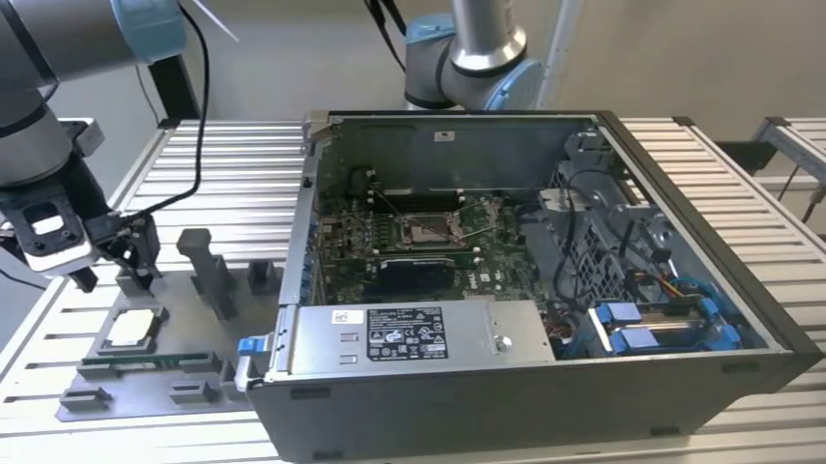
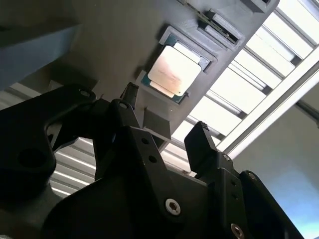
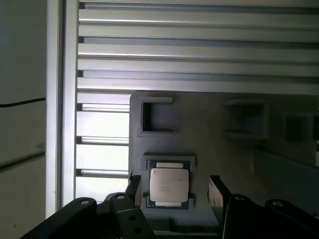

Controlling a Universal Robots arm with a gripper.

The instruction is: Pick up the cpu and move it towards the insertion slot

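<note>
Hovering above the grey tray (image 1: 193, 340), the gripper (image 1: 114, 275) sits at the exterior view's left, jaws spread wide and gripping nothing. The cpu (image 1: 133, 329) lies flat in its tray recess, silvery top up, just below the fingertips and not touching them. In the first wrist view the two dark fingers (image 3: 133, 186) straddle the cpu (image 3: 169, 183), one on each side with a gap to either edge. The green memory stick (image 1: 149, 362) lies in the tray beside the cpu. The insertion slot (image 1: 427, 228) is well apart, on the green board inside the computer case (image 1: 516, 396), which has no side cover on.
</note>
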